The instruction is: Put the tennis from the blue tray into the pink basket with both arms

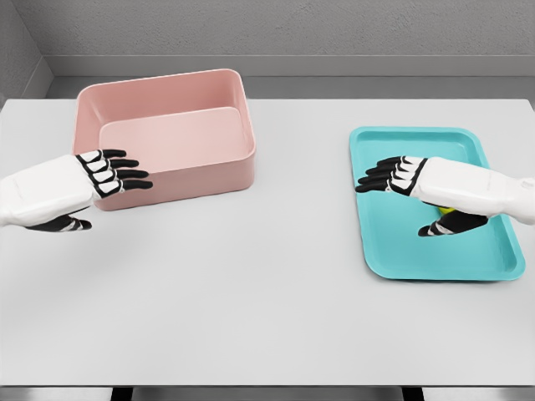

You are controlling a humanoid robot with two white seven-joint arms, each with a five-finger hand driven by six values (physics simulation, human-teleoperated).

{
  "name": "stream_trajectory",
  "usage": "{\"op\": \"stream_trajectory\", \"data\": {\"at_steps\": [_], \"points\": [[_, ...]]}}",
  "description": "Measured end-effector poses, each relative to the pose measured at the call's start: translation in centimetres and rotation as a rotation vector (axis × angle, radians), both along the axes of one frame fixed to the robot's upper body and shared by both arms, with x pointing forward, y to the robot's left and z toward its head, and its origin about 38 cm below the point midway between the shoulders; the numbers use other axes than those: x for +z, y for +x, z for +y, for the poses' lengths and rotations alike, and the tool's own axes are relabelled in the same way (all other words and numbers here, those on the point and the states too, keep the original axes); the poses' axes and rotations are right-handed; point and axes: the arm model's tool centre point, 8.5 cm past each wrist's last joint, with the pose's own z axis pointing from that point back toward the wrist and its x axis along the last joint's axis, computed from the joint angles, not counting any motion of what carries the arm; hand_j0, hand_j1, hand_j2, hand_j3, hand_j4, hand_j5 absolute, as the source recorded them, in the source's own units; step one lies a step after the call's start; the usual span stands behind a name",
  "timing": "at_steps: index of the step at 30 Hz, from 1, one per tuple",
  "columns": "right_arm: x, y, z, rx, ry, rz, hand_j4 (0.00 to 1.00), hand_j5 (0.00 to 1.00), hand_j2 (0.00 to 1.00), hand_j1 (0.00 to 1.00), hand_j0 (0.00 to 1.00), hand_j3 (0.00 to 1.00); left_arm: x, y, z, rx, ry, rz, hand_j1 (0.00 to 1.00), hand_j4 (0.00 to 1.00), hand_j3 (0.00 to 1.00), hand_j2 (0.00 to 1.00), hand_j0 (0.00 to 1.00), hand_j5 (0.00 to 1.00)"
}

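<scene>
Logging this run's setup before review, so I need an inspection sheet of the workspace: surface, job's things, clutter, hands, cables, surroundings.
Surface: white table, flat, unmarked.
Job's things: pink basket at far left, nothing seen inside; blue tray at right; tennis ball on the tray, only a yellow sliver showing under the right hand.
Clutter: nothing seen.
Hands: left hand open, in front of the basket's near-left corner; right hand over the tray, fingers extended, thumb beside the ball, no grasp seen.
Cables: nothing seen.
Surroundings: grey wall behind the table.

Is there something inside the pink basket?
No, the pink basket shows only its bare pink floor, and nothing lies in it.
</scene>
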Motion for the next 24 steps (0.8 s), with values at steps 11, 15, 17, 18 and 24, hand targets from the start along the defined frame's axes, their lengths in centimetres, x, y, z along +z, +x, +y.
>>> {"op": "stream_trajectory", "data": {"at_steps": [11,15,17,18,24], "points": [[-2.2,2.6,-4.3,-0.159,-0.032,0.038,1.00,1.00,1.00,1.00,1.00,1.00,-0.2,0.0,0.0,-0.001,0.005,0.002,1.00,1.00,1.00,1.00,1.00,1.00],[-4.0,3.7,-6.7,-0.247,-0.048,0.070,1.00,1.00,1.00,1.00,1.00,1.00,-0.2,0.0,-0.1,-0.002,0.005,0.002,1.00,1.00,1.00,1.00,1.00,1.00],[-4.7,4.0,-7.4,-0.273,-0.051,0.083,1.00,1.00,1.00,1.00,1.00,1.00,-0.3,-0.1,-0.1,-0.002,0.005,0.004,1.00,1.00,1.00,1.00,1.00,1.00],[-4.9,4.1,-7.5,-0.280,-0.053,0.085,1.00,1.00,1.00,1.00,1.00,1.00,-0.3,-0.1,-0.1,-0.002,0.005,0.004,1.00,1.00,1.00,1.00,1.00,1.00],[-5.6,4.4,-7.7,-0.299,-0.047,0.085,1.00,1.00,1.00,1.00,1.00,1.00,-0.6,-0.2,0.0,-0.006,0.015,0.018,1.00,1.00,1.00,1.00,1.00,1.00]]}}
